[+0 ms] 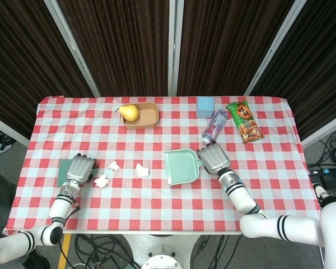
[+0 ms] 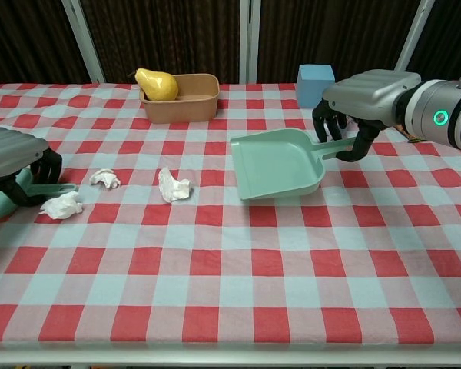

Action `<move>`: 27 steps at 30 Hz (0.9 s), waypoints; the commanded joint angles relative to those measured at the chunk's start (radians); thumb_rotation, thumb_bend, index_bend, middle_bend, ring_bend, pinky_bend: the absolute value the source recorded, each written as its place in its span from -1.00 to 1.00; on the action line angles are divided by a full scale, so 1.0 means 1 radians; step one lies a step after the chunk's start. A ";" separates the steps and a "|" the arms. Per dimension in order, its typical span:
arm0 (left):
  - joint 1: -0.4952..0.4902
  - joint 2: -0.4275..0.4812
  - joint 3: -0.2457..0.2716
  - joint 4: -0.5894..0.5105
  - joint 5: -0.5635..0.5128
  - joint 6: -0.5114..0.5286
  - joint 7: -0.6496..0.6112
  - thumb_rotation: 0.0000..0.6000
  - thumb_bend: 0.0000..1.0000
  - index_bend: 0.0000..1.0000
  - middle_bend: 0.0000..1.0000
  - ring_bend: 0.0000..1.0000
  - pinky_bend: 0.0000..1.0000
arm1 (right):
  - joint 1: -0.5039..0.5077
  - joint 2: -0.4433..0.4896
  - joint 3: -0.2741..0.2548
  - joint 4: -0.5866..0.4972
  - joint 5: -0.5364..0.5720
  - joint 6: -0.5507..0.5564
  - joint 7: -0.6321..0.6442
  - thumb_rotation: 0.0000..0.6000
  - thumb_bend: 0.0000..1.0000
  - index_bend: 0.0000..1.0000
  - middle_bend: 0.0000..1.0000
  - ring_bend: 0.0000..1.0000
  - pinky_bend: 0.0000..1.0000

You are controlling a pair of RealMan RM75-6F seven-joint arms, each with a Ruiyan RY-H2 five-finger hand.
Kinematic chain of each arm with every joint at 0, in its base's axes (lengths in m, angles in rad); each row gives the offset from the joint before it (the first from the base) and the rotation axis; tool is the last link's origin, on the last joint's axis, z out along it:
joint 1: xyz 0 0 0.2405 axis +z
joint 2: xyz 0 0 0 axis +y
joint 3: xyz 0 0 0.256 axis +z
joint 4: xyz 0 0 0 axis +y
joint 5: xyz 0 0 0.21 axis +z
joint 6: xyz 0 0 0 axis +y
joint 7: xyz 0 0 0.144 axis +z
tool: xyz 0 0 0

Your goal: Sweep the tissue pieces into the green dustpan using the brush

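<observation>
The green dustpan (image 1: pixel 181 166) (image 2: pixel 280 161) is held just above the table right of centre with its mouth facing left. My right hand (image 1: pixel 213 158) (image 2: pixel 365 96) grips its handle (image 2: pixel 334 147). At the table's left edge my left hand (image 1: pixel 80 169) (image 2: pixel 11 157) curls around the handle of the green brush (image 1: pixel 62 171) (image 2: pixel 54 187), and the hand hides most of the brush. Three white tissue pieces lie between the hands: one (image 1: pixel 102 181) (image 2: pixel 62 204) right beside the left hand, one (image 1: pixel 114 166) (image 2: pixel 104 178) just behind it, and one (image 1: pixel 141 170) (image 2: pixel 174 186) nearer the dustpan.
A brown bowl (image 1: pixel 148 117) (image 2: pixel 192 104) holding a pear (image 1: pixel 129 112) (image 2: pixel 155 84) stands at the back. A blue box (image 1: pixel 205 106) (image 2: pixel 315 81), a plastic bottle (image 1: pixel 214 125) and a snack packet (image 1: pixel 245 120) lie at the back right, behind the right hand.
</observation>
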 commanded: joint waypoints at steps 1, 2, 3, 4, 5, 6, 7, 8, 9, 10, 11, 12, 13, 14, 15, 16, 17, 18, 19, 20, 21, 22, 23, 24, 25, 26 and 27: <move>0.007 0.025 0.002 -0.007 0.046 0.016 -0.062 1.00 -0.38 0.03 0.06 -0.19 -0.36 | 0.000 -0.002 -0.001 0.000 0.000 0.000 0.000 1.00 -0.25 0.19 0.15 -0.31 -0.53; 0.013 0.037 0.000 -0.013 0.065 0.029 -0.097 1.00 -0.37 0.03 0.06 -0.19 -0.36 | 0.001 -0.004 -0.003 0.000 -0.001 0.000 -0.002 1.00 -0.25 0.19 0.15 -0.31 -0.53; 0.018 0.046 -0.002 -0.017 0.081 0.042 -0.124 1.00 -0.37 0.03 0.06 -0.19 -0.36 | 0.002 -0.005 -0.004 -0.001 -0.002 -0.001 -0.003 1.00 -0.25 0.19 0.15 -0.31 -0.53; 0.024 0.057 -0.003 -0.021 0.098 0.053 -0.156 1.00 -0.37 0.03 0.06 -0.19 -0.36 | 0.003 -0.006 -0.005 -0.001 -0.004 -0.001 -0.005 1.00 -0.25 0.19 0.15 -0.31 -0.53; 0.032 0.072 -0.007 -0.029 0.114 0.064 -0.205 1.00 -0.37 0.03 0.06 -0.19 -0.36 | 0.004 -0.009 -0.007 -0.001 -0.006 0.000 -0.009 1.00 -0.25 0.19 0.15 -0.31 -0.53; 0.038 0.085 -0.010 -0.038 0.125 0.069 -0.245 1.00 -0.37 0.03 0.06 -0.19 -0.36 | 0.006 -0.011 -0.008 -0.001 -0.008 0.001 -0.012 1.00 -0.25 0.19 0.15 -0.31 -0.53; 0.040 0.101 -0.017 -0.046 0.137 0.071 -0.290 1.00 -0.37 0.03 0.06 -0.19 -0.36 | 0.007 -0.014 -0.009 0.001 -0.008 0.001 -0.016 1.00 -0.25 0.19 0.15 -0.31 -0.53; 0.046 0.120 -0.021 -0.060 0.152 0.073 -0.349 1.00 -0.37 0.03 0.06 -0.19 -0.36 | 0.011 -0.019 -0.011 0.004 -0.008 0.000 -0.023 1.00 -0.25 0.19 0.15 -0.31 -0.53; 0.052 0.132 -0.023 -0.069 0.164 0.078 -0.391 1.00 -0.37 0.03 0.06 -0.19 -0.36 | 0.015 -0.023 -0.014 0.009 -0.007 -0.002 -0.032 1.00 -0.25 0.19 0.15 -0.31 -0.53; 0.058 0.142 -0.025 -0.079 0.176 0.083 -0.433 1.00 -0.37 0.03 0.06 -0.19 -0.36 | 0.020 -0.028 -0.016 0.015 -0.005 -0.004 -0.043 1.00 -0.25 0.19 0.15 -0.31 -0.53; 0.065 0.151 -0.025 -0.090 0.194 0.091 -0.489 1.00 -0.37 0.03 0.06 -0.19 -0.36 | 0.026 -0.035 -0.017 0.023 -0.001 -0.006 -0.056 1.00 -0.25 0.19 0.15 -0.31 -0.53; 0.070 0.156 -0.025 -0.095 0.206 0.097 -0.527 1.00 -0.37 0.03 0.07 -0.19 -0.36 | 0.031 -0.040 -0.017 0.029 0.002 -0.006 -0.063 1.00 -0.25 0.19 0.15 -0.31 -0.53; 0.075 0.158 -0.024 -0.099 0.219 0.104 -0.560 1.00 -0.36 0.03 0.06 -0.19 -0.35 | 0.035 -0.047 -0.015 0.034 0.006 -0.006 -0.069 1.00 -0.25 0.19 0.15 -0.31 -0.53; 0.081 0.157 -0.025 -0.102 0.234 0.118 -0.600 1.00 -0.36 0.03 0.07 -0.19 -0.35 | 0.039 -0.055 -0.012 0.040 0.012 -0.007 -0.074 1.00 -0.25 0.19 0.15 -0.31 -0.53; 0.086 0.154 -0.027 -0.105 0.244 0.129 -0.629 1.00 -0.36 0.03 0.06 -0.19 -0.35 | 0.042 -0.061 -0.010 0.044 0.017 -0.007 -0.076 1.00 -0.25 0.19 0.15 -0.31 -0.53; 0.089 0.151 -0.028 -0.110 0.255 0.138 -0.661 1.00 -0.35 0.03 0.06 -0.19 -0.35 | 0.044 -0.066 -0.008 0.047 0.020 -0.008 -0.077 1.00 -0.25 0.19 0.15 -0.31 -0.53; 0.091 0.150 -0.028 -0.120 0.269 0.144 -0.706 1.00 -0.35 0.03 0.06 -0.19 -0.35 | 0.046 -0.073 -0.007 0.050 0.023 -0.007 -0.078 1.00 -0.25 0.19 0.15 -0.31 -0.53; 0.092 0.150 -0.028 -0.128 0.281 0.146 -0.739 1.00 -0.34 0.03 0.06 -0.19 -0.35 | 0.048 -0.077 -0.006 0.052 0.025 -0.007 -0.079 1.00 -0.25 0.19 0.15 -0.31 -0.53; 0.091 0.151 -0.026 -0.135 0.294 0.147 -0.769 1.00 -0.34 0.03 0.06 -0.19 -0.34 | 0.049 -0.082 -0.005 0.053 0.026 -0.006 -0.081 1.00 -0.24 0.19 0.15 -0.31 -0.53; 0.087 0.153 -0.023 -0.138 0.311 0.144 -0.800 1.00 -0.34 0.03 0.06 -0.19 -0.33 | 0.051 -0.087 -0.005 0.052 0.027 -0.004 -0.083 1.00 -0.24 0.19 0.15 -0.31 -0.53; 0.082 0.154 -0.021 -0.139 0.320 0.138 -0.817 1.00 -0.34 0.03 0.06 -0.19 -0.32 | 0.052 -0.090 -0.004 0.051 0.028 -0.002 -0.085 1.00 -0.24 0.19 0.15 -0.31 -0.53; 0.078 0.153 -0.020 -0.138 0.326 0.133 -0.829 1.00 -0.34 0.03 0.06 -0.19 -0.31 | 0.054 -0.093 -0.004 0.050 0.029 0.001 -0.088 1.00 -0.24 0.19 0.15 -0.31 -0.53; 0.071 0.149 -0.022 -0.133 0.331 0.128 -0.837 1.00 -0.34 0.03 0.06 -0.19 -0.31 | 0.056 -0.096 -0.003 0.048 0.030 0.004 -0.093 1.00 -0.24 0.19 0.15 -0.31 -0.53; 0.067 0.144 -0.024 -0.128 0.333 0.125 -0.839 1.00 -0.34 0.03 0.06 -0.19 -0.31 | 0.057 -0.098 -0.003 0.047 0.030 0.007 -0.097 1.00 -0.24 0.19 0.15 -0.31 -0.53; 0.061 0.135 -0.026 -0.121 0.334 0.122 -0.840 1.00 -0.34 0.03 0.06 -0.19 -0.31 | 0.060 -0.101 -0.003 0.046 0.033 0.011 -0.104 1.00 -0.24 0.19 0.15 -0.31 -0.53; 0.057 0.128 -0.029 -0.117 0.334 0.121 -0.839 1.00 -0.34 0.03 0.06 -0.19 -0.31 | 0.062 -0.103 -0.002 0.045 0.036 0.013 -0.109 1.00 -0.24 0.19 0.15 -0.31 -0.53; 0.054 0.120 -0.031 -0.113 0.333 0.119 -0.839 1.00 -0.34 0.03 0.06 -0.19 -0.31 | 0.065 -0.104 -0.002 0.044 0.039 0.013 -0.113 1.00 -0.24 0.19 0.15 -0.31 -0.53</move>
